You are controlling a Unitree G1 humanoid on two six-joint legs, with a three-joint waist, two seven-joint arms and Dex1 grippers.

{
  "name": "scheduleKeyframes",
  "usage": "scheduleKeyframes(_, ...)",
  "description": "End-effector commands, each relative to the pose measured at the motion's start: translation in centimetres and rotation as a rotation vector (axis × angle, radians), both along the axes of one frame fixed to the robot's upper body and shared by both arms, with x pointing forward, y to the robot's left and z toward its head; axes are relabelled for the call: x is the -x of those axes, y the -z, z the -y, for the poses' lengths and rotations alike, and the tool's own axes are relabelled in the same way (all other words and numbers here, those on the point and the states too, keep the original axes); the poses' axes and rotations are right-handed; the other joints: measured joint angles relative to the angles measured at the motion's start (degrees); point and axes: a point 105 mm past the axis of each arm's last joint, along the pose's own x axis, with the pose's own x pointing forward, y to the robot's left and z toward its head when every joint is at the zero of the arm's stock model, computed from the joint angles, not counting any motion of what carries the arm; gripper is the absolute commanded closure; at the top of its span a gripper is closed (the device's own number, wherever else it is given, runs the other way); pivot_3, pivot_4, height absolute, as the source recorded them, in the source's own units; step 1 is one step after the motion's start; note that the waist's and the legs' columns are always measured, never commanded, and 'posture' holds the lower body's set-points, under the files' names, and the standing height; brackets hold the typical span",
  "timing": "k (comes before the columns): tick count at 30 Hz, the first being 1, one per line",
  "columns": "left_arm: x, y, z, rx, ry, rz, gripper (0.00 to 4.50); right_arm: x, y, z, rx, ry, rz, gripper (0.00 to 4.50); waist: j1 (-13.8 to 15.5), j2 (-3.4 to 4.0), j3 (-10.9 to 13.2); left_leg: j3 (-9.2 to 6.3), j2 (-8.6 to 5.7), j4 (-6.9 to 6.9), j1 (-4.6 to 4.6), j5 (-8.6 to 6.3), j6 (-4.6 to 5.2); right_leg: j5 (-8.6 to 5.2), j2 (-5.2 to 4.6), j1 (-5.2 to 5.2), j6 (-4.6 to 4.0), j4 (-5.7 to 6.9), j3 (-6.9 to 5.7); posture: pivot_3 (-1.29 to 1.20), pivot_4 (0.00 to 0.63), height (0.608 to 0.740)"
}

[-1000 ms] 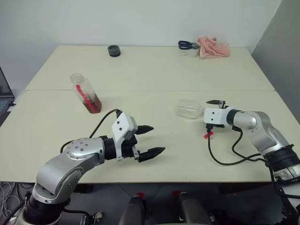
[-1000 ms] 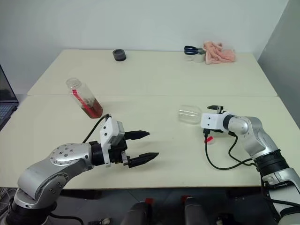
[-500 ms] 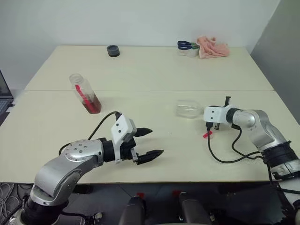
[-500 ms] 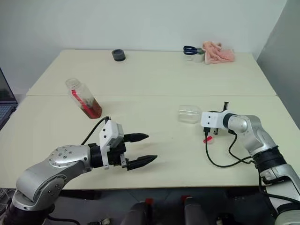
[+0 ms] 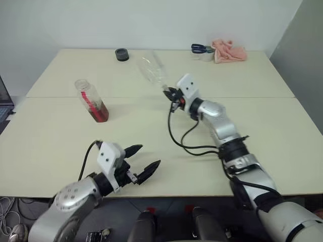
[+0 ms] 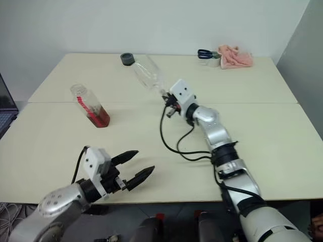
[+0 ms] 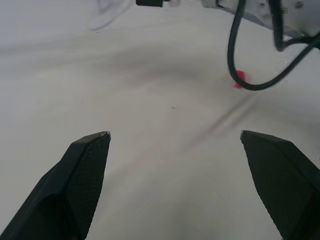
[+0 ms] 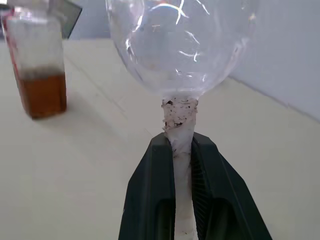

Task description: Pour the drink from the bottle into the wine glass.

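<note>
The wine glass (image 5: pixel 151 70) is off the table, tilted with its bowl up and to the left, empty. My right gripper (image 5: pixel 171 94) is shut on its stem (image 8: pixel 179 125), above the middle of the table. The bottle (image 5: pixel 91 100) stands uncapped at the left, apart from both grippers, with the reddish-brown drink (image 5: pixel 101 112) filling its lower part. In the right wrist view the bottle (image 8: pixel 40 65) stands to the left of the glass bowl (image 8: pixel 180 45). My left gripper (image 5: pixel 146 157) is open near the front edge, with nothing between its fingers (image 7: pixel 75 185).
At the back of the table (image 5: pixel 65 136) lie a black round roll (image 5: pixel 121 54), scissors (image 5: pixel 201 48) and a pink cloth (image 5: pixel 229 51). A small red piece (image 7: pixel 239 79) lies on the table under the right arm's black cable (image 5: pixel 181 138). A laptop edge (image 5: pixel 3 101) shows far left.
My right gripper shut on the glass's stem, lifted it off the table at the right and swung it up and left. My left gripper drew back towards the front edge, still open.
</note>
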Motion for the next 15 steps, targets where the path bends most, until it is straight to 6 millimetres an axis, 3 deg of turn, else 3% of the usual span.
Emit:
scheduleKeyframes(1, 0.5, -1.4, -0.9, -0.002, -0.1, 0.082, 0.0, -0.6, -0.2, -1.4, -0.13, 0.024, -0.075, 4.36, 0.01, 0.01, 0.0, -0.02, 0.05, -0.01, 0.0, 0.0, 0.0, 0.01, 0.04, -0.01, -0.07, 0.01, -0.04, 0.0, 0.15, 0.74)
scheduleKeyframes(8, 0.9, -1.9, -0.8, 0.007, -0.136, 0.09, 0.0, -0.3, 3.3, -2.5, -0.12, 0.042, -0.149, 4.36, 0.28, 0.02, 0.01, -0.06, -0.11, 0.01, -0.01, 0.0, 0.0, 0.04, 0.15, 0.0, -0.19, 0.01, -0.15, 0.0, 0.15, 0.74)
scheduleKeyframes(15, 1.0, -1.7, -0.3, 0.014, -0.124, 0.086, 0.0, 1.2, 8.4, 0.9, 0.022, 0.036, -0.184, 4.36, 0.37, 0.06, -0.1, -0.09, -0.24, -0.01, 0.05, 0.0, 0.01, 0.03, 0.16, 0.06, -0.2, 0.02, -0.15, 0.0, 0.15, 0.74)
